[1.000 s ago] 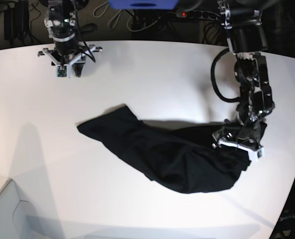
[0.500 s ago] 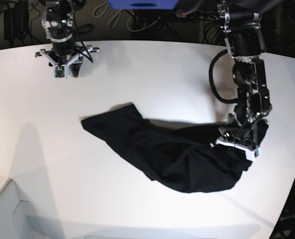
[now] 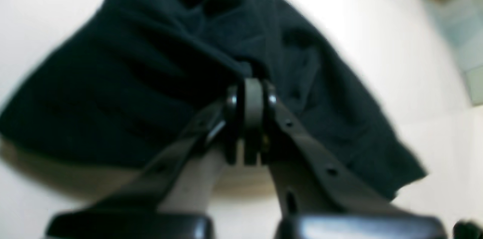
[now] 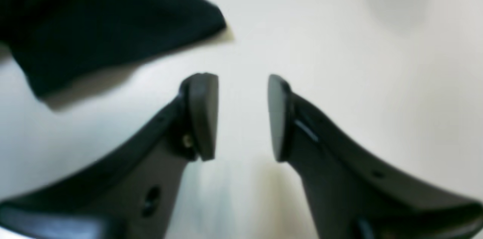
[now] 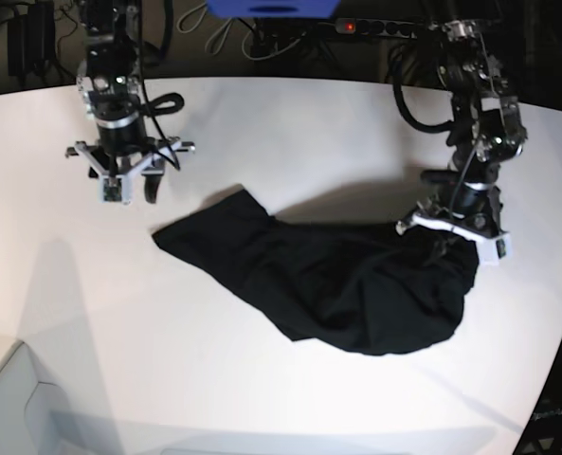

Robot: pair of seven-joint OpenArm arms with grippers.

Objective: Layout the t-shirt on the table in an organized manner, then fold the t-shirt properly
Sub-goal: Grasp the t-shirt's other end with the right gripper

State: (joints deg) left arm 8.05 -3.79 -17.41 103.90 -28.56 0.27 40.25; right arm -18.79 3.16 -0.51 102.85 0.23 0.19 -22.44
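Observation:
The black t-shirt (image 5: 337,280) lies crumpled in a long heap across the white table (image 5: 290,133). No label or print shows. My left gripper (image 5: 449,248) is shut on the shirt's right end and holds that end lifted off the table. In the left wrist view the fingertips (image 3: 252,95) are pressed together on a fold of the cloth (image 3: 151,65). My right gripper (image 5: 134,194) is open and empty above the table, just up and left of the shirt's left corner (image 5: 167,237). In the right wrist view that gripper (image 4: 241,118) has a corner of the shirt (image 4: 94,24) ahead of it to the left.
The table's curved edge (image 5: 555,341) runs down the right side close to the left arm. Cables and dark equipment (image 5: 262,28) lie behind the far edge. A pale lower surface (image 5: 6,398) shows at the bottom left.
My left gripper has lifted and pulled the shirt's right end up and back. My right gripper has moved from the far edge toward the shirt's left corner.

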